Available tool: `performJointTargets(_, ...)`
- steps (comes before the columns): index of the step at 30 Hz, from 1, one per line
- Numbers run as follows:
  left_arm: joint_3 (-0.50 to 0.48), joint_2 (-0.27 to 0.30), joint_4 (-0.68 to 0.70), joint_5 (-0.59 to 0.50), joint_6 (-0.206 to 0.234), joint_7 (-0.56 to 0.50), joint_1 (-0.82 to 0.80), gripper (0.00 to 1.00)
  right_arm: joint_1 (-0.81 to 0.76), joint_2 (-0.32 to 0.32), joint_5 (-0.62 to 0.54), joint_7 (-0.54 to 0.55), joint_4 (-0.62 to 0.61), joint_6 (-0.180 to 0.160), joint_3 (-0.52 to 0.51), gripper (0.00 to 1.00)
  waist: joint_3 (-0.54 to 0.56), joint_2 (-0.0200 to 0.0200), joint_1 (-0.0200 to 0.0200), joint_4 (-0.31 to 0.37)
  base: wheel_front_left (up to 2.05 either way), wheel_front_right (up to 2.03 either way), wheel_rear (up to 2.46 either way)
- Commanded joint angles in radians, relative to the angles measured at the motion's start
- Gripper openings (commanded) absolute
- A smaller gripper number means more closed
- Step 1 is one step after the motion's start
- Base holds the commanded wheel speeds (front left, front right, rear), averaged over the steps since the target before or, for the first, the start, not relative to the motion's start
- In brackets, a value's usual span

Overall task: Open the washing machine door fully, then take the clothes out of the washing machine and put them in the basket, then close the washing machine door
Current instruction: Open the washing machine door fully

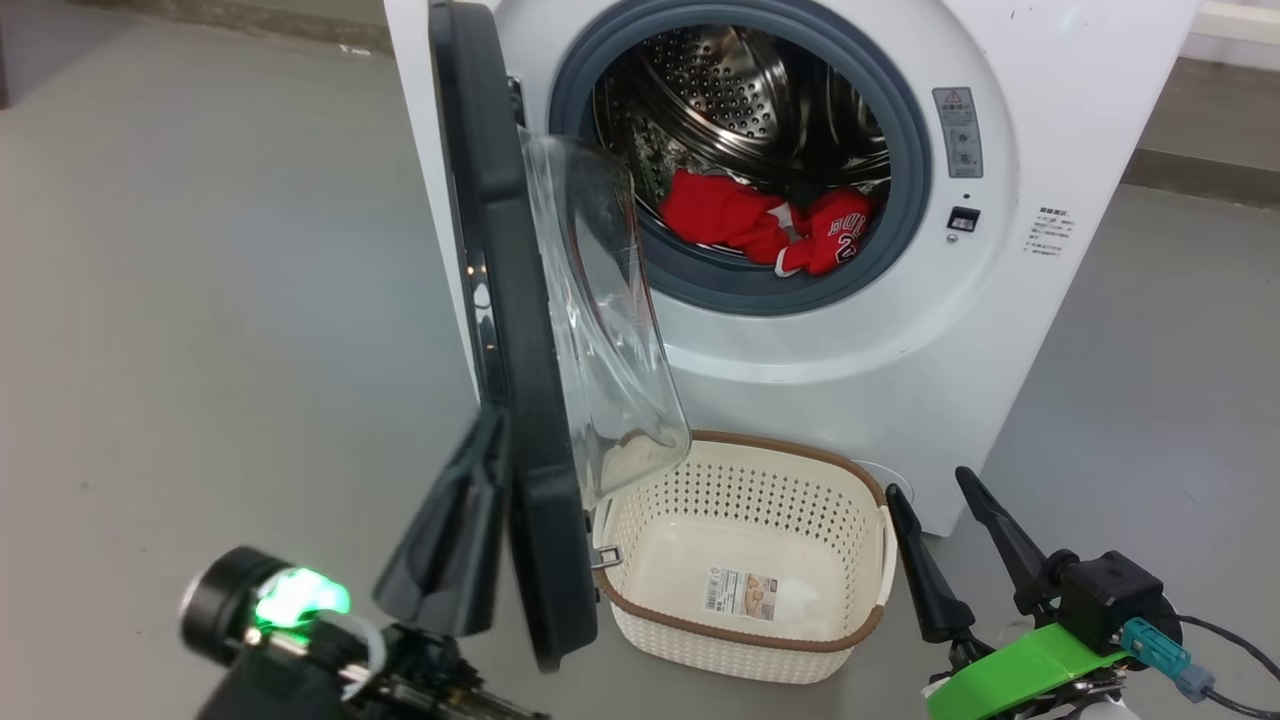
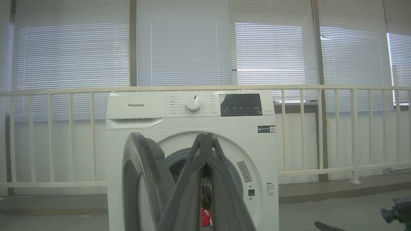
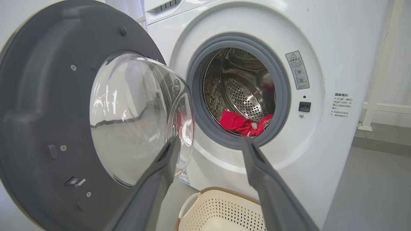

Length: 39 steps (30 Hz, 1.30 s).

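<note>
Stage: opening the door, by my reading. Nothing has been unloaded.
Door: the round washing machine door (image 1: 520, 350), with its glossy black rim and bulging clear glass bowl, stands roughly square to the machine front, so it is not fully open.
Machine: the big white front-loading washing machine (image 1: 1050, 120) has its grey-ringed opening exposed and its perforated steel drum (image 1: 730, 80) visible.
Clothes: the bright red jersey fabric with white trim (image 1: 740, 220) lies low in the drum, just behind the rubber ring.
Basket: the cream perforated plastic basket with a brown rim (image 1: 800, 455) sits on the floor against the machine, below the opening. It holds only a paper sticker.
Left gripper: the left gripper (image 1: 488, 440) has its fingers pressed together on nothing, beside the door's outer rim. I cannot tell whether it touches the door.
Right gripper: the right gripper (image 1: 930, 485) has its jaws wide and empty. It is low, to the right of the basket, and points at the opening.
Risk 1: closed fingers pushing on a glossy curved rim could skid off, leaving the door half open.
Risk 2: the glass bowl overhangs the basket's left corner. An arm reaching in or lowering cloth could clip it.
Risk 3: the jersey could catch on the rubber ring, or drape over the small basket's edge onto the floor.
Risk 4: the basket looks light, so a nudge could shift it out from under the opening.
</note>
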State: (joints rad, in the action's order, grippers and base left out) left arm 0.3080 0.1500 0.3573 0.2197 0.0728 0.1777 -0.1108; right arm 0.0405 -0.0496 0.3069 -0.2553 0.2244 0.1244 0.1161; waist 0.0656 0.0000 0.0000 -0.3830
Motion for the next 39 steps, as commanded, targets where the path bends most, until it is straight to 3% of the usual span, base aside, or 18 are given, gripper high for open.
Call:
performJointTargets(1,-0.005,0.005,0.029,0.014,-0.027,-0.008,-0.06,0.0,0.013,-0.001,0.008,-0.006,-0.021,0.006,0.029,1.0,-0.002,0.0,0.0,0.008,0.0,0.0,0.0)
performJointTargets(7,0.061,-0.008,-0.037,0.036,-0.081,-0.021,-0.105,0.0,0.019,-0.001,0.006,-0.006,-0.021,0.006,0.04,1.0,-0.003,0.0,0.0,0.03,0.0,0.0,0.0)
performJointTargets(18,0.134,-0.044,-0.257,0.09,-0.127,-0.042,-0.144,0.0,0.024,-0.001,0.004,-0.006,-0.02,0.006,0.041,1.0,-0.014,0.0,0.0,0.058,0.0,0.0,0.0)
performJointTargets(30,0.129,-0.063,-0.53,0.091,-0.074,-0.022,-0.2,0.0,0.033,-0.001,0.003,-0.006,-0.018,0.006,0.043,1.0,-0.033,0.0,0.0,0.073,0.0,0.0,0.0)
performJointTargets(39,0.096,-0.049,-0.632,0.078,-0.03,0.016,-0.234,0.0,0.032,-0.001,0.003,-0.006,-0.018,0.006,0.041,1.0,-0.04,0.0,0.0,0.063,0.0,0.0,0.0)
